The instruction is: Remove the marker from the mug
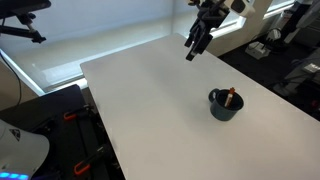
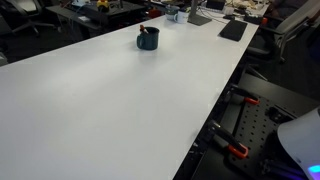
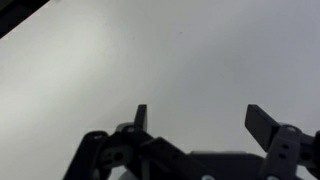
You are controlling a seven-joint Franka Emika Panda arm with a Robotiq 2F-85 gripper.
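The dark blue-black mug [image 1: 225, 104] stands on the white table [image 1: 160, 100], and the orange-red marker [image 1: 231, 95] leans inside it, its end sticking out above the rim. The mug [image 2: 148, 40] and marker [image 2: 144, 30] also show far back in an exterior view. My gripper [image 1: 194, 47] hangs above the far edge of the table, well away from the mug, fingers apart and empty. In the wrist view the open fingers [image 3: 200, 118] frame only bare table; the mug is out of that view.
The table edge [image 2: 215, 110] drops to black equipment with orange clamps [image 2: 236, 150]. Cluttered desks stand beyond the far end, and a keyboard lies on that end. Dark equipment [image 1: 290, 50] sits beside the table near the mug.
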